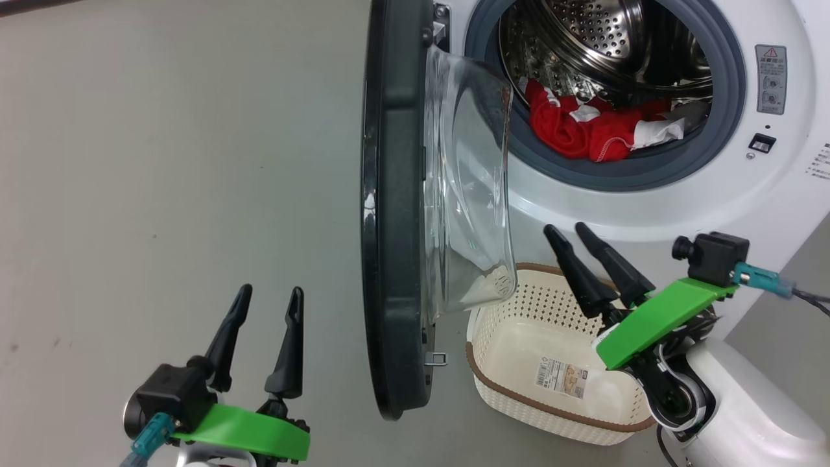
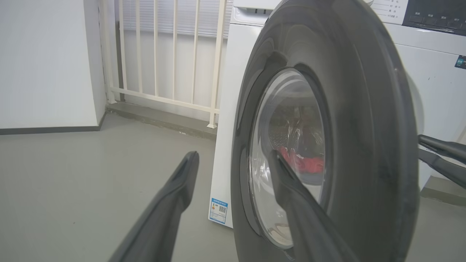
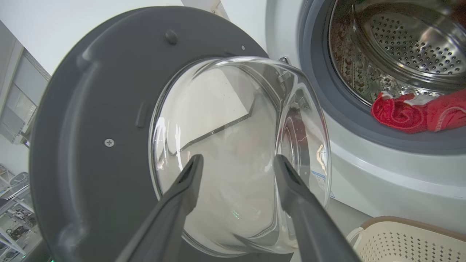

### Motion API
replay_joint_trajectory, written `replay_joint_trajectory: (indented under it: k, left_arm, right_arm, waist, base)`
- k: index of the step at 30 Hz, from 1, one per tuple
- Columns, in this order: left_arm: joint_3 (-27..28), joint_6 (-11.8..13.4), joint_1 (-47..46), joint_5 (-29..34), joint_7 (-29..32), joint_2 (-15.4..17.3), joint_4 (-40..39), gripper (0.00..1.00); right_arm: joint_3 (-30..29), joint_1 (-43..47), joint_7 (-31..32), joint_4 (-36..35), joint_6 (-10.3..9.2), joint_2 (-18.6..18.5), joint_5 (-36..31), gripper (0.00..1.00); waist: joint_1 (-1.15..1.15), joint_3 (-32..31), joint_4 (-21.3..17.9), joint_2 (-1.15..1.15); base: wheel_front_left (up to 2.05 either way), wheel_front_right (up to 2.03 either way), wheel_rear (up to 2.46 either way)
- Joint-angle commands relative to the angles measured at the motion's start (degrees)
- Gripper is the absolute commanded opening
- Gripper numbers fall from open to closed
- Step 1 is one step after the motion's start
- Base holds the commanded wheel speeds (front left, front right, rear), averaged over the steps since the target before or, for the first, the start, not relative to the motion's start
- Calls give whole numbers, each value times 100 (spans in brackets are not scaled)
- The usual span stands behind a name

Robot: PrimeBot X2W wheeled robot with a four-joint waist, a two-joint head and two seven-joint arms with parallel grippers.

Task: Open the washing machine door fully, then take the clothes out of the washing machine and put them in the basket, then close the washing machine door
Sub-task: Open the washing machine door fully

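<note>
Here, washing machine door [image 1: 395,214] swung out; red clothes [image 1: 583,130] not yet removed from the drum [image 1: 603,39], basket [image 1: 538,305] empty on the floor [image 1: 162,194] below, left tool [image 1: 271,292] and right tool [image 1: 565,228] both spread, holding nothing.

Washer door [image 1: 395,214] open, edge-on, just left of R gripper [image 1: 565,228]; red clothes [image 1: 583,133] in washer [image 1: 648,207] drum beyond it; cream basket [image 1: 519,410] below.

Head view downward; both wrists facing door [image 2: 364,109]
</note>
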Motion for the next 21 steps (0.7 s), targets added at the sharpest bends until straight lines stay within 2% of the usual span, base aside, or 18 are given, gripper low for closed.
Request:
replay_joint_trajectory:
  k: [1, 5, 8, 15, 21]
  left_arm:
    - [209, -65, -128, 85, -44, 83, -107, 100]
    - [237, -96, -109, 117, -44, 83, -104, 100]
    - [260, -117, -85, 137, -44, 83, -111, 100]
    - [287, -162, -93, 132, -44, 83, -199, 100]
    - [288, -199, -64, 149, -44, 83, -266, 100]
  right_arm:
    - [99, 10, -404, 12, 43, -42, -166, 100]
    - [83, 18, -740, 277, 43, -69, -515, 100]
    - [-276, 51, -830, 512, 43, 24, -1054, 100]
    - [-1994, 671, -838, -19, 43, 828, -2766, 100]
    - [-2298, 1190, -839, -346, 43, 1190, -3448, 100]
  waist:
    - [0, -15, -7, 0]
    - [0, -42, -19, 0]
    - [0, -60, -35, 0]
    - [0, -41, -42, 0]
    - [0, -27, -25, 0]
  base:
    - [0, 0, 0]
    - [0, 0, 0]
    - [0, 0, 0]
    - [0, 0, 0]
    - [0, 0, 0]
